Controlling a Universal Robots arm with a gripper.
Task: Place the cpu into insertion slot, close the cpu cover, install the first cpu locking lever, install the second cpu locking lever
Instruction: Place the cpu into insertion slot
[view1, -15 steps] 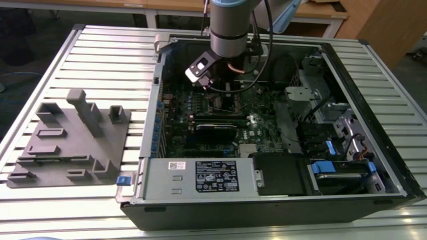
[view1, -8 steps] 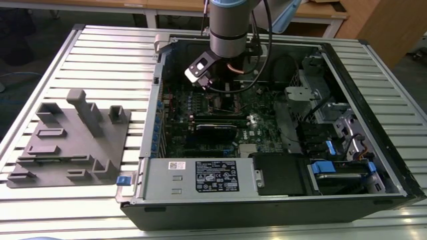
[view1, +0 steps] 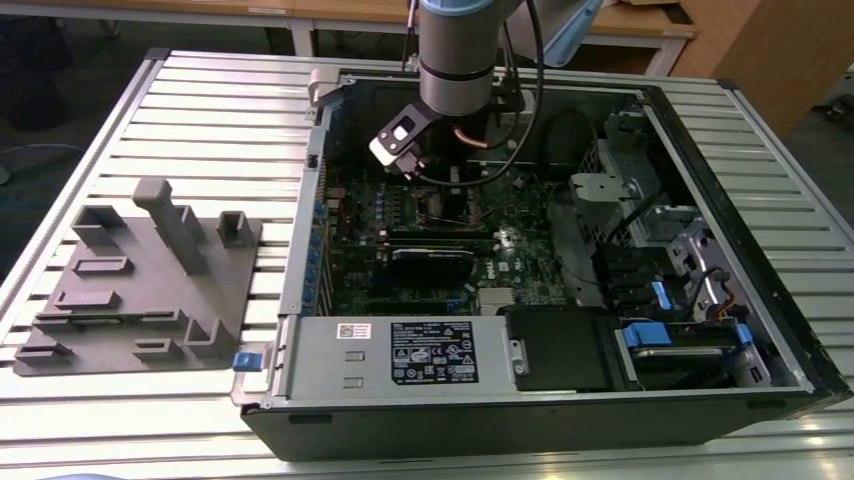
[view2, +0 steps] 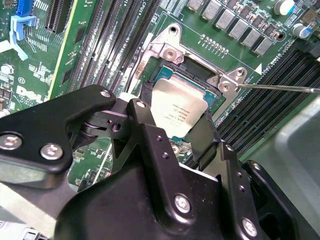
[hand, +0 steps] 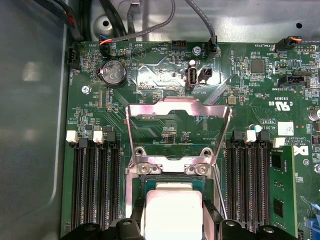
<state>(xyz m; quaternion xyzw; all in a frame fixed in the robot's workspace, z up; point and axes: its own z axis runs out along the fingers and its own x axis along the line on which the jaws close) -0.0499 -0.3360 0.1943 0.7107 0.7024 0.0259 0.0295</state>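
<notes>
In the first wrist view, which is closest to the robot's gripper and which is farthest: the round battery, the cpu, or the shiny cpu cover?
Starting from the gripper, nearest first:
1. cpu, right in its grip.
2. cpu cover, flipped open just beyond the cpu.
3. round battery, farthest, out near the edge of the circuit board.

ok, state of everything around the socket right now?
chip: held at the socket, seating unclear
gripper: shut on the chip
socket: uncovered, chip in or over it
cover: open, tipped up
lever: released, sticking out sideways
computer case: side open
</notes>
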